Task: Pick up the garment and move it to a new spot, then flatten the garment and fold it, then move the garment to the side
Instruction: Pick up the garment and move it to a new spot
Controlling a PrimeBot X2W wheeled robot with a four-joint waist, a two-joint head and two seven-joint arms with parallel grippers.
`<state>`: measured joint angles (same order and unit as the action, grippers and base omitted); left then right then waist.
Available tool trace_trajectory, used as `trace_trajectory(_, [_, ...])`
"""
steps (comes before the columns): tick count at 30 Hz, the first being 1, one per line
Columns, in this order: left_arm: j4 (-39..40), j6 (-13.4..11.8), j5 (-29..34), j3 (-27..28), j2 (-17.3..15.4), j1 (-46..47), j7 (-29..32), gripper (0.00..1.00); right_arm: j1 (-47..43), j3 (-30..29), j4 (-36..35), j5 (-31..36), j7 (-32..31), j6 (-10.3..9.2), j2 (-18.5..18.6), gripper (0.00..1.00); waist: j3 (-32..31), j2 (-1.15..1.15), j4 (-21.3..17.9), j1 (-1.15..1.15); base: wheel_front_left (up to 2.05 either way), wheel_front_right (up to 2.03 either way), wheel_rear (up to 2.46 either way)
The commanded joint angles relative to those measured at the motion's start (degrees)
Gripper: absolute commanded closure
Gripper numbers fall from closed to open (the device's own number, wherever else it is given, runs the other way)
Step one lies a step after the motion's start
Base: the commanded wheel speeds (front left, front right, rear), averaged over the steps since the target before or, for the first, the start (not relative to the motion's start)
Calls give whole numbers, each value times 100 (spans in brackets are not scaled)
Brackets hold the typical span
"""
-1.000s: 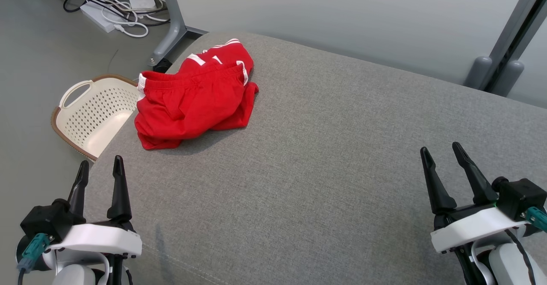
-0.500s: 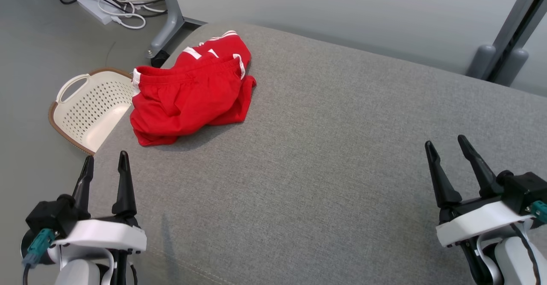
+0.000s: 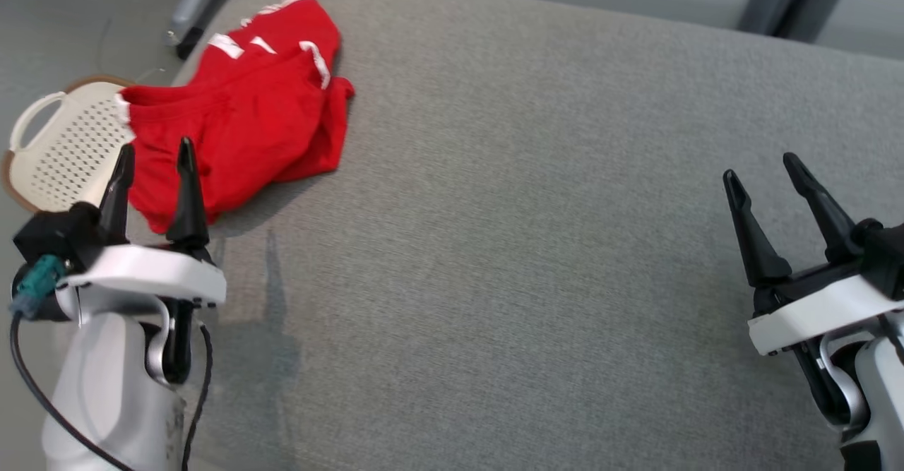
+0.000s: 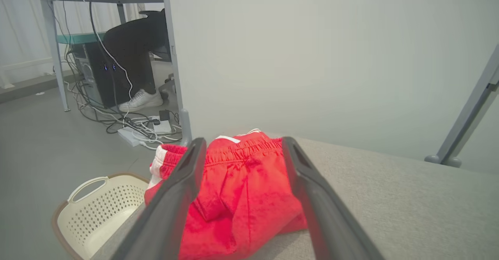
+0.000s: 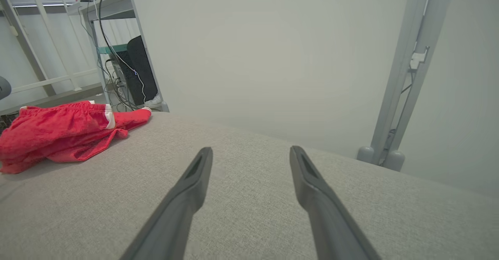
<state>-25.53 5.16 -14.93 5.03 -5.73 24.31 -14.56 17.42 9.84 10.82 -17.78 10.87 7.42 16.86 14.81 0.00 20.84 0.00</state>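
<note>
The left gripper [image 3: 156,146] stands wide open and holds nothing. The garment [image 3: 240,118], red shorts with white trim, lies crumpled on the grey cushion [image 3: 530,245] right ahead of its fingertips. In the head view the two tips overlap the near edge of the cloth. In the left wrist view the red cloth shows between the jaws, with the waistband on the far side. Whether the tips touch the cloth I cannot tell. A cream basket [image 3: 63,146] sits on the floor to the left of these jaws, below the cushion's edge and just beside the garment. Farther ahead, past the cushion, cables [image 4: 117,123] and a power strip [image 4: 130,135] lie on the floor near a person's white shoe [image 4: 141,100].

The right gripper [image 3: 758,166] is wide open too, and empty. Bare cushion lies between and ahead of its jaws. The garment is well apart from them, far off to their left.
</note>
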Motion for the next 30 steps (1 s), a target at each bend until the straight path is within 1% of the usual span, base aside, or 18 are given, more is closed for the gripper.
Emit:
trace_trajectory(1, [-216,42,-61,11,-86,270,38,0,103,4,-77,26,-56,13,72,0,294,0,-272,0,0,0,0])
trace_trajectory(6, [-1173,138,-183,-88,-305,950,248,0,236,-17,-295,60,-206,13,148,0,650,0,-555,0,0,0,0])
trace_trajectory(10, [-1864,179,-229,-198,-456,1412,354,0,304,-84,-430,77,-271,13,224,0,909,0,-701,0,0,0,0])
trace_trajectory(13, [-2380,195,-221,-295,-548,1696,470,0,352,-120,-517,97,-293,13,251,0,1073,0,-771,0,0,0,0])
trace_trajectory(14, [-2725,200,-220,-343,-599,1864,565,0,358,-123,-557,104,-302,13,253,0,1151,0,-804,0,0,0,0])
trace_trajectory(18, [-3294,211,-254,-408,-648,2090,756,0,407,-147,-562,120,-287,13,239,0,1226,0,-848,0,0,0,0])
trace_trajectory(19, [-3397,216,-278,-417,-666,2144,779,21,412,-148,-560,122,-281,13,231,0,1235,0,-856,0,0,0,0])
trace_trajectory(20, [-3492,221,-269,-454,-680,2182,791,70,414,-158,-553,126,-269,13,225,0,1236,0,-860,0,0,0,0])
trace_trajectory(21, [-3554,225,-277,-472,-690,2226,745,100,418,-170,-547,131,-259,13,222,0,1238,0,-862,0,0,0,0])
trace_trajectory(23, [-3599,217,-284,-489,-704,2248,702,100,419,-180,-539,135,-249,13,217,0,1232,0,-862,0,0,0,0])
trace_trajectory(30, [-3629,231,-368,-484,-784,2276,154,100,315,-243,-410,122,-152,13,159,0,985,0,-865,0,0,0,0])
